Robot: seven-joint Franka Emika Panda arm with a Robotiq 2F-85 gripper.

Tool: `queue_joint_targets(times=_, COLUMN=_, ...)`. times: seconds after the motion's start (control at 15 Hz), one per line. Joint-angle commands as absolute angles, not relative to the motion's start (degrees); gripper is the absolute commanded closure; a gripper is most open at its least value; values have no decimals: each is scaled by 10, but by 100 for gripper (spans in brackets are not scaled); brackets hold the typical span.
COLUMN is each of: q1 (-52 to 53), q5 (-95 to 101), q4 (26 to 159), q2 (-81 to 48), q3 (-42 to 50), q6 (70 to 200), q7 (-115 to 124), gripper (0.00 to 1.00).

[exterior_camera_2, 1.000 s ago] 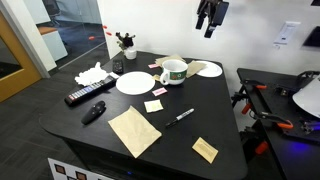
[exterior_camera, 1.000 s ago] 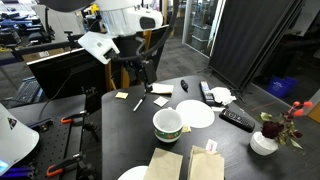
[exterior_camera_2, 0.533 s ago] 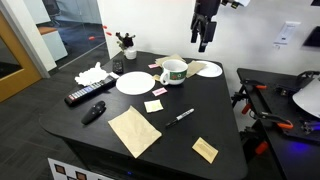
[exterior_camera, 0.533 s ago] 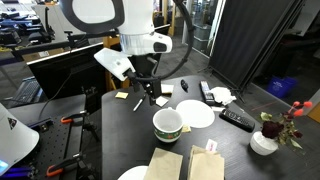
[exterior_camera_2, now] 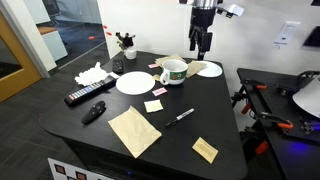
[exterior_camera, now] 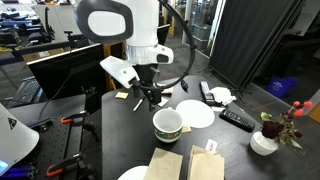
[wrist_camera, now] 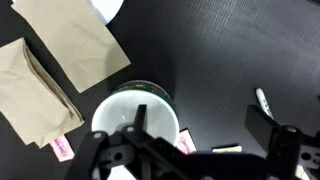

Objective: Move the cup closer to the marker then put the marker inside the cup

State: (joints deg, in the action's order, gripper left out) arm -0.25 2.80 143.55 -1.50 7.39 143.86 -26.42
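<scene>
1 end effector (wrist_camera: 200, 115), jaws spread and empty, hovers over the cup (wrist_camera: 113, 118).

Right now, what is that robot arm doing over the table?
A robot arm is working on its own here. Its gripper hovers above the black table, open and holding nothing, close to the green-banded white cup. The cup stands on the table untouched. The marker lies flat on the table some way from the cup, so neither has been picked up yet.
</scene>
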Motion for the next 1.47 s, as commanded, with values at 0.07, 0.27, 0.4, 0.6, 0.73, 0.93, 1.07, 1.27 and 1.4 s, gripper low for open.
queue_joint_targets(times=0.07, q1=-18, q5=29, q4=1435, q2=-14, q3=59, q6=1437, q7=-263, gripper=0)
queue_joint_targets(times=0.27, q1=-18, q5=29, q4=1435, q2=-14, q3=59, q6=1437, q7=-263, gripper=0)
queue_joint_targets(times=0.4, q1=-16, q5=57, q4=1423, q2=-32, q3=56, q6=1441, q7=-252, gripper=0)
queue_joint_targets(times=0.6, q1=-18, q5=87, q4=1406, q2=-54, q3=53, q6=1449, q7=-258, gripper=0)
queue_joint_targets(times=0.73, q1=-20, q5=99, q4=1391, q2=-72, q3=53, q6=1450, q7=-266, gripper=0)
queue_joint_targets(times=0.93, q1=-25, q5=117, q4=1368, q2=-103, q3=53, q6=1459, q7=-278, gripper=0)
queue_joint_targets(times=1.07, q1=-32, q5=119, q4=1355, q2=-125, q3=50, q6=1476, q7=-295, gripper=0)
queue_joint_targets(times=1.27, q1=-48, q5=104, q4=1341, q2=-154, q3=35, q6=1499, q7=-341, gripper=0)
queue_joint_targets(times=1.4, q1=-60, q5=97, q4=1334, q2=-171, q3=23, q6=1507, q7=-364, gripper=0)
